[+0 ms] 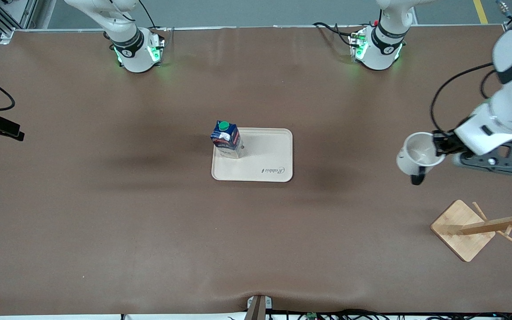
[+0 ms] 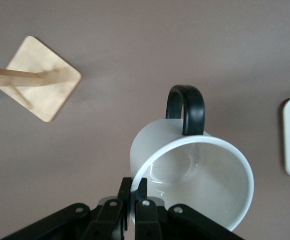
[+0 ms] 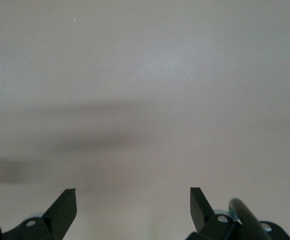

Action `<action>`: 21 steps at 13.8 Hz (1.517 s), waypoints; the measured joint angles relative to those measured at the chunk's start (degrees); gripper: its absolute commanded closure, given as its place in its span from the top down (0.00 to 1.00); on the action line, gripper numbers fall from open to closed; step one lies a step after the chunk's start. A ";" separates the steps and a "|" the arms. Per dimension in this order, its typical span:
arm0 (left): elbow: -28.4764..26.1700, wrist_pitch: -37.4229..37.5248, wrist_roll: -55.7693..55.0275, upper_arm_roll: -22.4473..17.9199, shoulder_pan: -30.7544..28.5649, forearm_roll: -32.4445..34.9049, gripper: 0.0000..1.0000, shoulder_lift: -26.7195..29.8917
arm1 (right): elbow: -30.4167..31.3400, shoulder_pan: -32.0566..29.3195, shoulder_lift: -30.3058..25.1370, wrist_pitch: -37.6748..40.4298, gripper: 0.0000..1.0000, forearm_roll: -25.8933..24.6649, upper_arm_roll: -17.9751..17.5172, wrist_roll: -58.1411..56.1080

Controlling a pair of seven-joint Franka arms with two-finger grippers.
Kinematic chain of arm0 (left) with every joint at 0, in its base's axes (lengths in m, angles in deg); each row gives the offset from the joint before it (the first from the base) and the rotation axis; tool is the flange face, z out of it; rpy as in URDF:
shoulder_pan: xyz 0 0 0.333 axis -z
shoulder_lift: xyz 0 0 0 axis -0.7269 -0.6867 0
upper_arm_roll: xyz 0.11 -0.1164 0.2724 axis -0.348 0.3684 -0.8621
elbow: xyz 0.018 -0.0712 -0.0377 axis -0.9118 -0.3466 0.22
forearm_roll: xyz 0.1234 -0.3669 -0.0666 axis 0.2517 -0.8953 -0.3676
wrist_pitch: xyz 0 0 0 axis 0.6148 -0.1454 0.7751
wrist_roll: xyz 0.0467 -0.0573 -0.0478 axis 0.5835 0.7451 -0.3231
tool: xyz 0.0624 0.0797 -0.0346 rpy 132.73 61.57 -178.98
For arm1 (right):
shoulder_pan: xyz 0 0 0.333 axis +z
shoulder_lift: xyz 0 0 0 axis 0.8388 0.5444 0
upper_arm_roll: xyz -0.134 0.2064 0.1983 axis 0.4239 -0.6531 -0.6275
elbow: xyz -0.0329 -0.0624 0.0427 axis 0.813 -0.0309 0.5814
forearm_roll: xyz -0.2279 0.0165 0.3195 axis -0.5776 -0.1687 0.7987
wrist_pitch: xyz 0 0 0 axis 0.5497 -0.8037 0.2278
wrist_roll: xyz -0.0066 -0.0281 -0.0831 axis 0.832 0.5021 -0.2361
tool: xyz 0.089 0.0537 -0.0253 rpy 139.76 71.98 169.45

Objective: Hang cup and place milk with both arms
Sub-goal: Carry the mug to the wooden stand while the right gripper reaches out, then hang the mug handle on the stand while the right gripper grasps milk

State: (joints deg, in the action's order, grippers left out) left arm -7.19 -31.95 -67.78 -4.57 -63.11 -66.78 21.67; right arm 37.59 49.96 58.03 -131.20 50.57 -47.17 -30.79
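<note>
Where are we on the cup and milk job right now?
Done: the milk stands on the tray. In hand: the left gripper is shut on the cup rim, over bare table near the rack. Left: hanging it. The right gripper waits open.

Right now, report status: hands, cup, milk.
Left hand shut on cup rim, airborne near rack. Right hand open over bare table. Milk upright on tray. Nothing blocking.

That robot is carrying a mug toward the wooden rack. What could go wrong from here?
The left hand pinches only the rim of the mug, held in the air over the bare table, so it might slip or swing. The handle must catch a thin peg of the rack; a bump might tip the rack. The right hand waits open over the table.
</note>
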 measured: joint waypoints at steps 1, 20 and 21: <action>0.00 0.02 3.56 -0.05 -1.92 0.00 0.00 0.00 | 0.02 0.00 1.02 0.01 1.00 0.00 0.00 -0.01; 10.64 -0.40 26.46 -0.24 -15.54 0.00 0.00 -9.77 | 9.36 22.64 5.89 -8.50 1.00 9.85 -2.12 32.59; 11.52 -0.40 27.21 -0.22 -15.54 0.00 0.00 -10.54 | 9.91 24.17 5.83 -9.96 1.00 10.18 -2.15 35.29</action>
State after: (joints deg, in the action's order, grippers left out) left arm 4.33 -32.35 -40.57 -4.79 -78.64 -66.78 11.13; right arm 47.51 74.13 63.86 -141.16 60.76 -49.32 4.50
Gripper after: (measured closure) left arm 0.934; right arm 0.000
